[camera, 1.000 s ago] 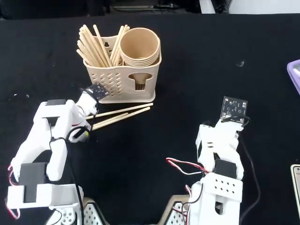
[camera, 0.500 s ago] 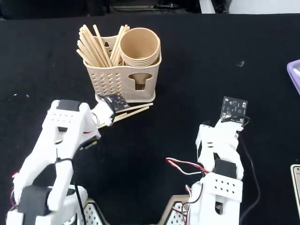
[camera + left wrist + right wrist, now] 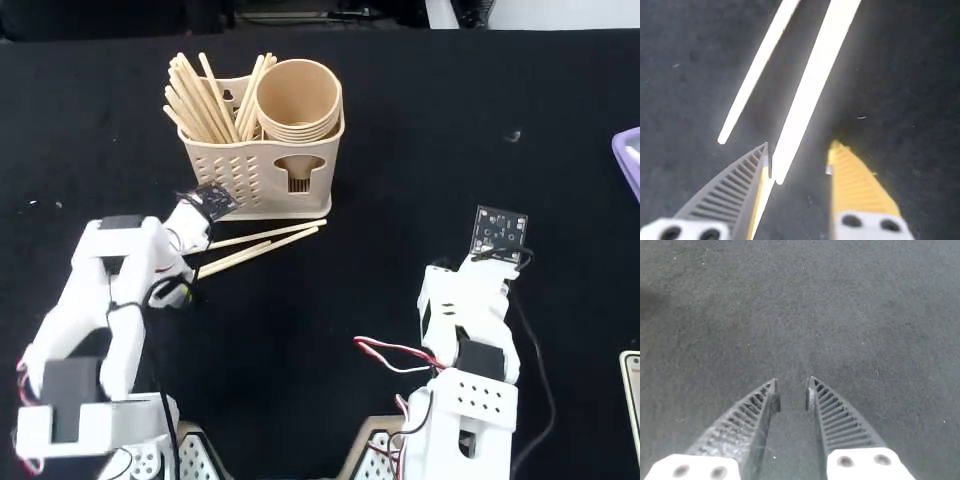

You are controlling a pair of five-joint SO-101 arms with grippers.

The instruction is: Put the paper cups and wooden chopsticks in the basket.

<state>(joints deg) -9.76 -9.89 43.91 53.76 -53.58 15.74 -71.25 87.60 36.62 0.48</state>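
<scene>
Two tools on this rig, so left one first. My left tool (image 3: 799, 147) has its jaws apart, hanging low over the black surface (image 3: 420, 180). The near end of one of the loose chopsticks (image 3: 815, 85) sits in the gap, tight against the grey finger (image 3: 747, 175), with the yellow finger (image 3: 850, 180) off to the other side. Can't tell if that stick is actually touching the grey one. Another stick (image 3: 757, 70) lies alongside it, outside the jaws.

From the high view, the left arm (image 3: 110, 290) is bent over the near ends of the three loose chopsticks (image 3: 262, 242). They lie flat on the surface, two together and one a little apart, just in front of the basket (image 3: 240, 180). The far tips are close to the basket's base but not in it.

The basket already has a stack of paper cups (image 3: 298, 95) in one side and a bundle of chopsticks (image 3: 205, 100) standing tilted in the other.

My right tool (image 3: 792, 387) has a narrow gap between its jaws, with bare surface under it and nothing in it. The right arm (image 3: 465, 320) is well apart from the basket and the sticks.
</scene>
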